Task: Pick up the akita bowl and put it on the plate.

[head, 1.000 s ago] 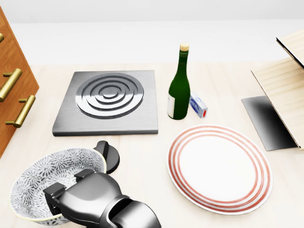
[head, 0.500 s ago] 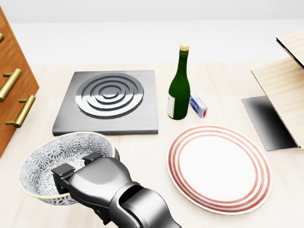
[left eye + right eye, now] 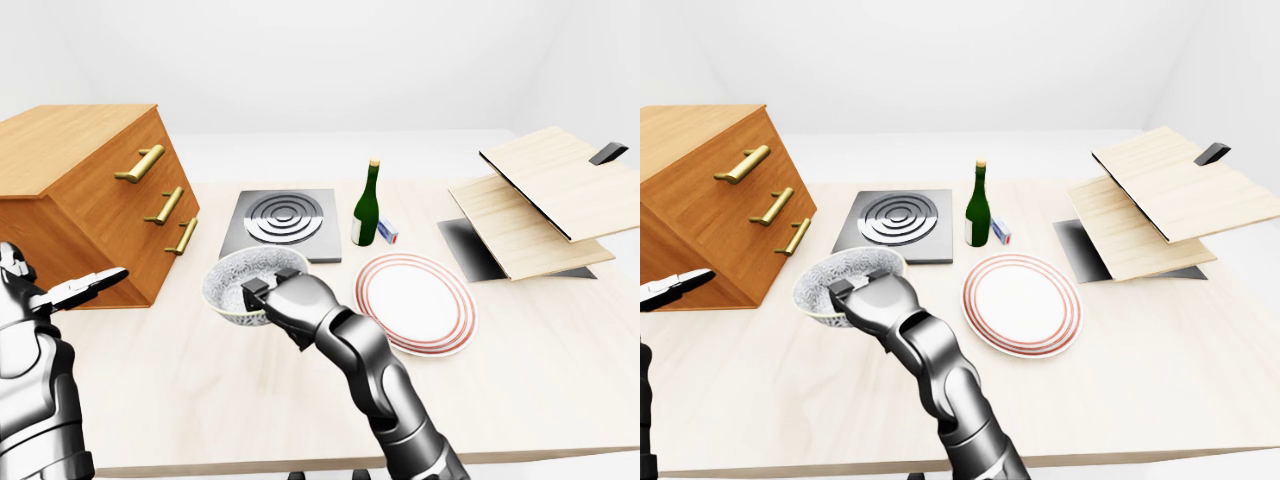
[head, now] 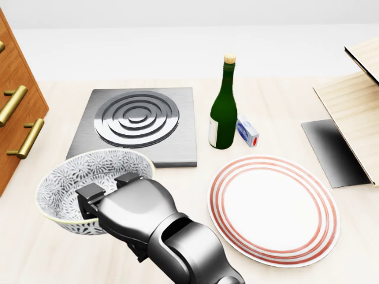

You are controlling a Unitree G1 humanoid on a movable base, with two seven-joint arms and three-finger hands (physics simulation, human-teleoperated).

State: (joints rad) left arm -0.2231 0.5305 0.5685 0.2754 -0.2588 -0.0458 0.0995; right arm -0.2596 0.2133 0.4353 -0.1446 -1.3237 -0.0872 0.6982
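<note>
Over pale table (image 4: 189, 189), right fingers (image 4: 89, 193) clench akita bowl (image 4: 74, 176) rim, left of plate (image 4: 272, 207).

Head cameras, seemingly downward over table (image 4: 189, 180)

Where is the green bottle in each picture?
Left-eye view: the bottle stands a little right of the middle, in the upper half.
Head view: the bottle stands right of the middle, in the upper half.
Right-eye view: the bottle stands about the middle, in the upper half.
Shared landmark: the striped plate lies just below and right of it everywhere.
</note>
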